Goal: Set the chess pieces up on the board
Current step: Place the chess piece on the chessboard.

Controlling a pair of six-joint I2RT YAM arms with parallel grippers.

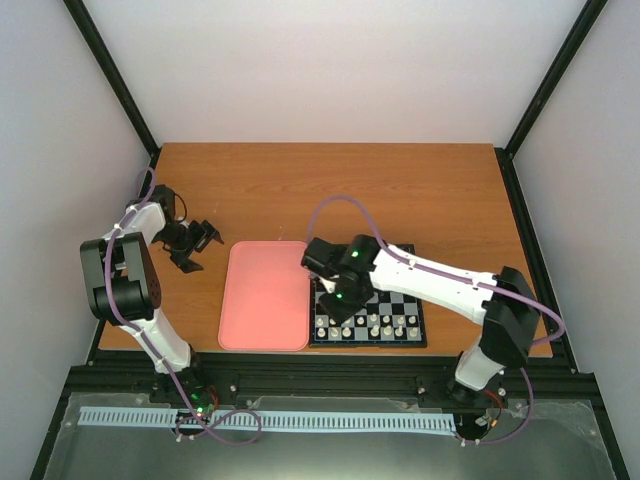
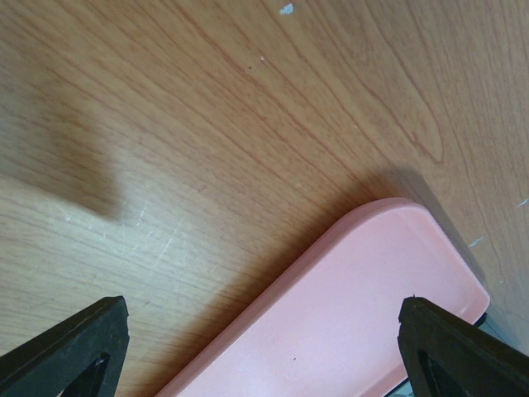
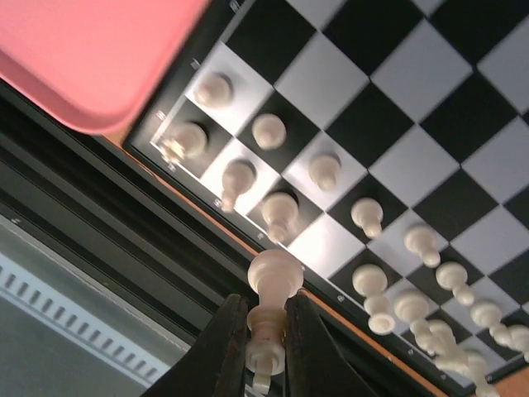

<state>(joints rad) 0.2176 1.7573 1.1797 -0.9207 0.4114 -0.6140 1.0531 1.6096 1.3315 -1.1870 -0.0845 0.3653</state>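
One white piece [image 3: 274, 277] is pinched in my right gripper [image 3: 266, 313], above the left side of the board [image 3: 388, 95].
My right fingers clamp its stem, its base sticking out past the tips. Other white pieces [image 3: 322, 169] stand in the board's two nearest rows. My left gripper [image 2: 264, 356] hangs with its fingers wide apart over the table [image 2: 207, 124], left of the pink tray [image 2: 364, 281], well apart from the board.

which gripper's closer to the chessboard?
Right. The right gripper is above the left side of the board, jaws shut on a white piece. The left gripper is over the table, left of the pink tray.
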